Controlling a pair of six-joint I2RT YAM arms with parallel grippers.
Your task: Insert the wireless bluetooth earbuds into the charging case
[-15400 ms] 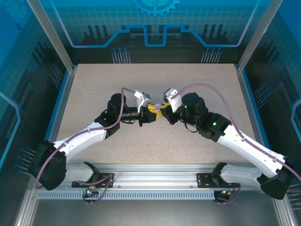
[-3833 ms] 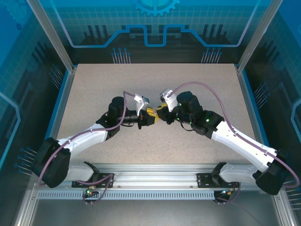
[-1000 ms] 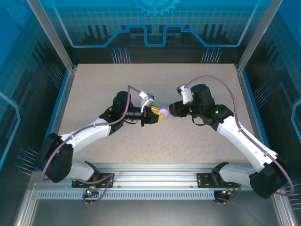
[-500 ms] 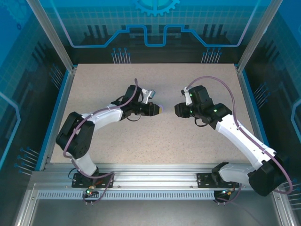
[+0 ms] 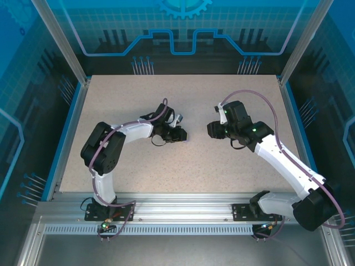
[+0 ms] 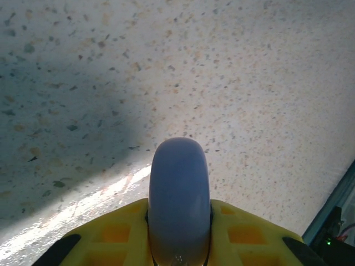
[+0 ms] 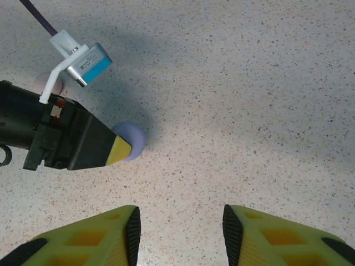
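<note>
Your left gripper (image 5: 182, 134) sits at about the middle of the surface (image 5: 138, 172), clamped on the lilac charging case (image 6: 178, 194). From the left wrist you see the case edge-on, a rounded disc pinched between the two yellow fingers (image 6: 244, 233). From the right wrist it pokes out past the yellow tip, low over the surface with its shadow close beneath. You can't tell whether it touches.

Your right gripper (image 7: 180, 221) hangs just right of the middle, facing the left one across a strip of bare surface. Its jaws stand apart.

Between the left wrist's camera (image 7: 89, 62) and the arm, a pale pink round thing (image 7: 43, 83) lies on the surface. It is partly hidden by the camera's white bracket, and too little shows to name it.

The surface itself is a matte beige slab, finely speckled dark. In the left wrist view the arm's shadow covers the left part, with a bright streak of glare beside the fingers.

Blue trim (image 5: 66, 127) runs along the left and right edges. An aluminium rail (image 5: 183, 205) lines the near edge, where both arm bases are bolted.

Aluminium posts (image 5: 58, 39) rise from the far corners. Between them and down both sides stand translucent blue panels (image 5: 183, 33) printed with a grid, circuit lines and a gear.
</note>
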